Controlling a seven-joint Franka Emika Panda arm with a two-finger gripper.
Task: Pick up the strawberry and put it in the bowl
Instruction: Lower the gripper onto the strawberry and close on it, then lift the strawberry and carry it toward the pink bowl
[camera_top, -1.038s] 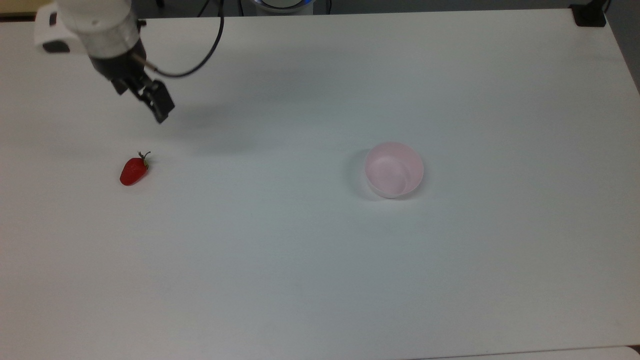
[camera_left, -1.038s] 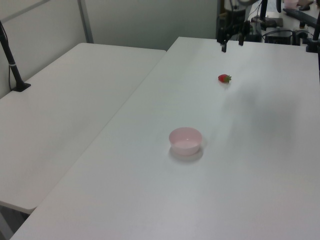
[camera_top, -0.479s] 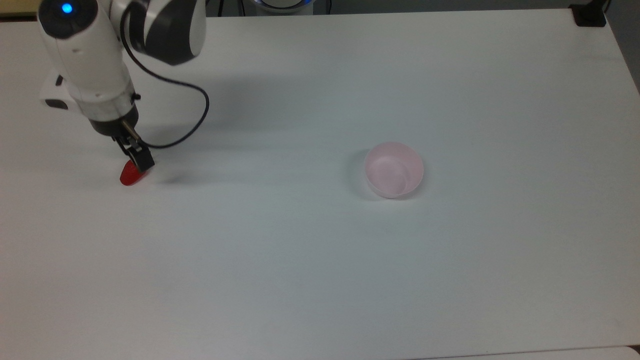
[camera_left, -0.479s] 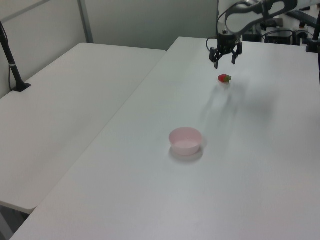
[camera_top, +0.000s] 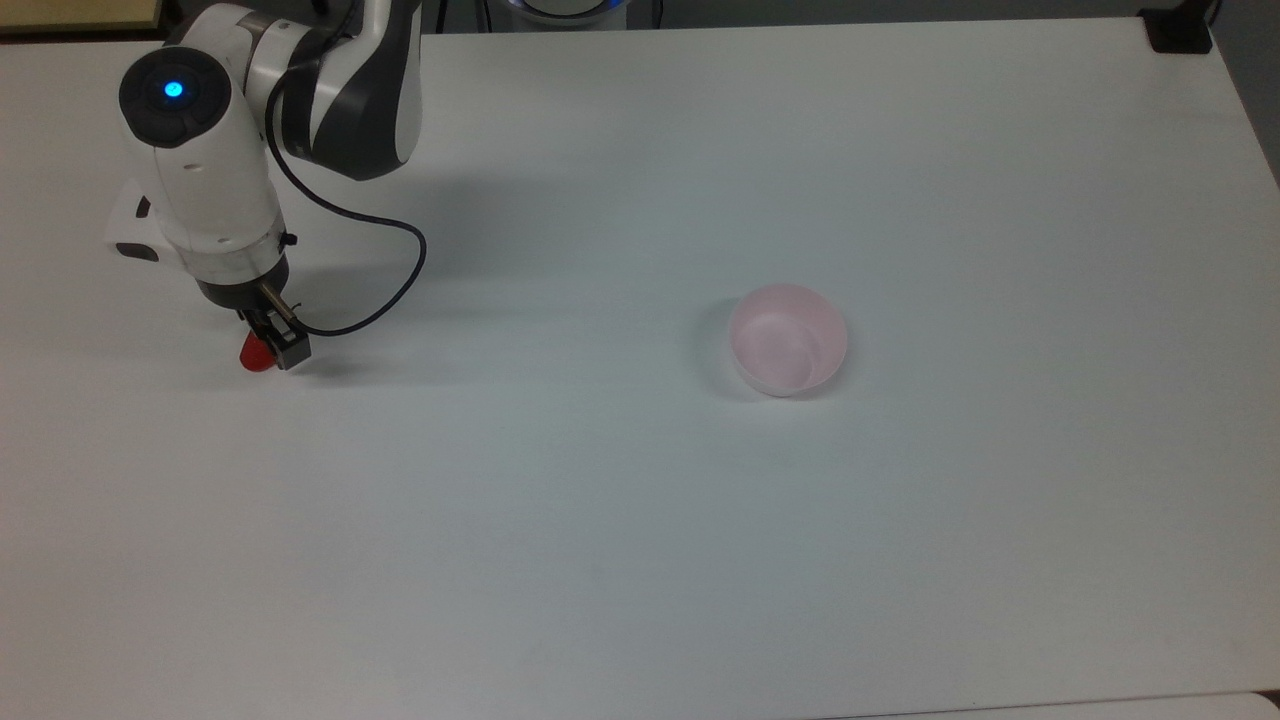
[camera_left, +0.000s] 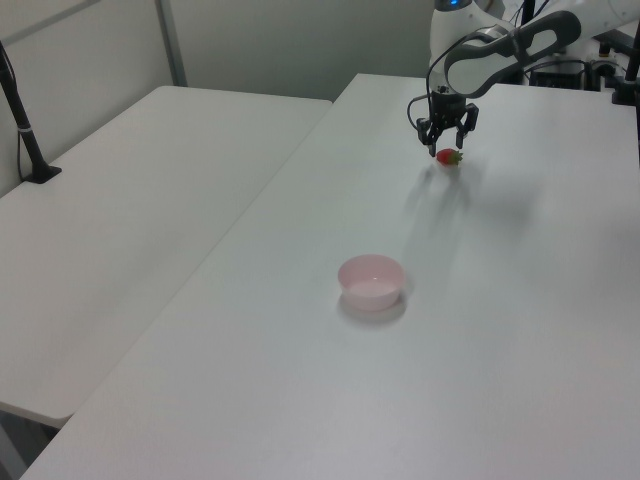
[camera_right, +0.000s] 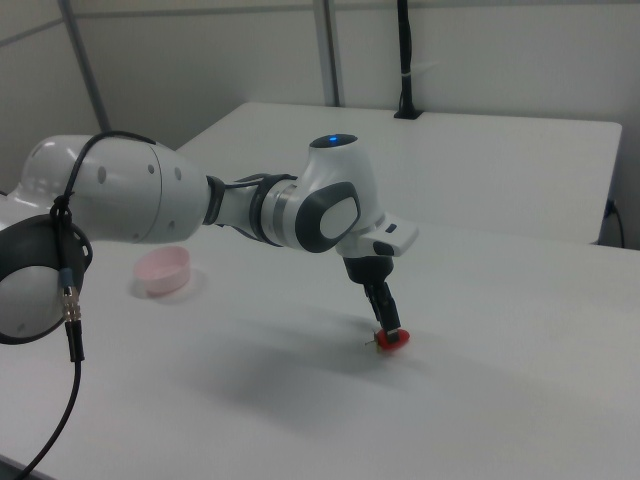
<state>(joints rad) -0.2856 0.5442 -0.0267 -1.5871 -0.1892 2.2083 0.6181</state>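
Top view, read from its left, with the bowl as landmark. Far to the bowl's left, the arm (camera_top: 215, 190) reaches down over the white table (camera_top: 640, 560). The gripper (camera_top: 268, 345) stands at the strawberry (camera_top: 255, 357), which lies on the tabletop near the table's left edge, well apart from the bowl. In the left view the gripper (camera_left: 446, 145) shows its fingers (camera_left: 433, 140) spread, one to each side of the strawberry (camera_left: 449, 156); whether they touch the fruit cannot be told. In the right view the gripper (camera_right: 388, 328) points down with its tips at the strawberry (camera_right: 391, 342).

A black cable (camera_top: 385, 290) loops from the wrist over the table toward the bowl's side. Between strawberry and bowl (camera_top: 788, 338) the tabletop lies bare. The bowl stands upright, right of centre, well in from every table edge. At the far right corner sits a black clamp (camera_top: 1178, 30).
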